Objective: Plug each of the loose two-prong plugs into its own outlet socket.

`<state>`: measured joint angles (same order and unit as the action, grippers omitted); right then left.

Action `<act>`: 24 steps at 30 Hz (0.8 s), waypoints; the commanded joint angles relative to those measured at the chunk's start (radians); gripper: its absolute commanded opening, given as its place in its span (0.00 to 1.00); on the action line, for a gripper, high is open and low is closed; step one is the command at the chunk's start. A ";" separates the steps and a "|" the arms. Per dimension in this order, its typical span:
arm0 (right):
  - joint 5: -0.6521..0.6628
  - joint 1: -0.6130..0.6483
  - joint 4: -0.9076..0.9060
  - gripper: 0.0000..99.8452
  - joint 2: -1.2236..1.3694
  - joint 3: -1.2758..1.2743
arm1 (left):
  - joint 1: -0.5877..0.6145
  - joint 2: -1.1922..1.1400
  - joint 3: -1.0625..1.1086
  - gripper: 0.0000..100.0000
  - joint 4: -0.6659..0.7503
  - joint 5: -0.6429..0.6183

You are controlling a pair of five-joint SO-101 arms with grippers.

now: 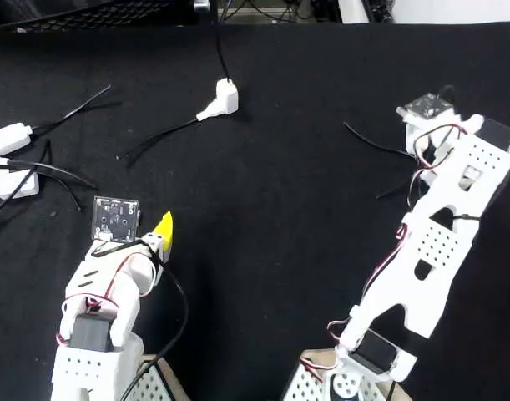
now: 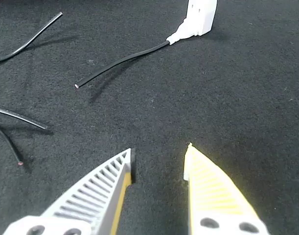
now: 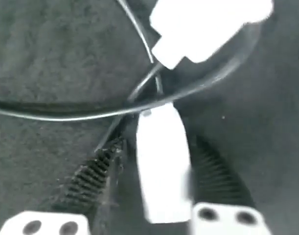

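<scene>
We see the left gripper [image 2: 159,155] over the black bench [image 2: 237,98], its jaws part open and empty. A white plug [image 2: 200,17] already in an outlet socket lies well ahead of it. The right gripper [image 3: 158,143] is closing its jaws on a second plug [image 3: 161,169], with a third plug [image 3: 208,27] just beyond.

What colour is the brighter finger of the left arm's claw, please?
Yellow; that finger of the left claw shows best in the left wrist view.
</scene>
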<state>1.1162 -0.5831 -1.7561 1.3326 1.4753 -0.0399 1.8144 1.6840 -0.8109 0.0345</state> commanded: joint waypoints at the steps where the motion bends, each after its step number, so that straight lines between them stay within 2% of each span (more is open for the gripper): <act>1: 0.012 0.037 -0.005 0.02 -0.013 -0.054 | -0.008 0.000 0.015 0.19 -0.005 -0.011; 9: 0.012 0.077 -0.003 0.01 -0.021 -0.056 | -0.008 0.000 0.015 0.19 -0.005 -0.011; 15: -0.003 0.124 -0.009 0.01 -0.056 0.036 | -0.008 0.000 0.015 0.19 -0.005 -0.011; 24: -0.316 0.310 -0.009 0.01 -0.193 0.036 | -0.008 0.000 0.015 0.19 -0.005 -0.011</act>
<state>0.8846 -0.3468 -1.7561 1.2482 1.4768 -0.0384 1.8144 1.6840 -0.8109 0.0345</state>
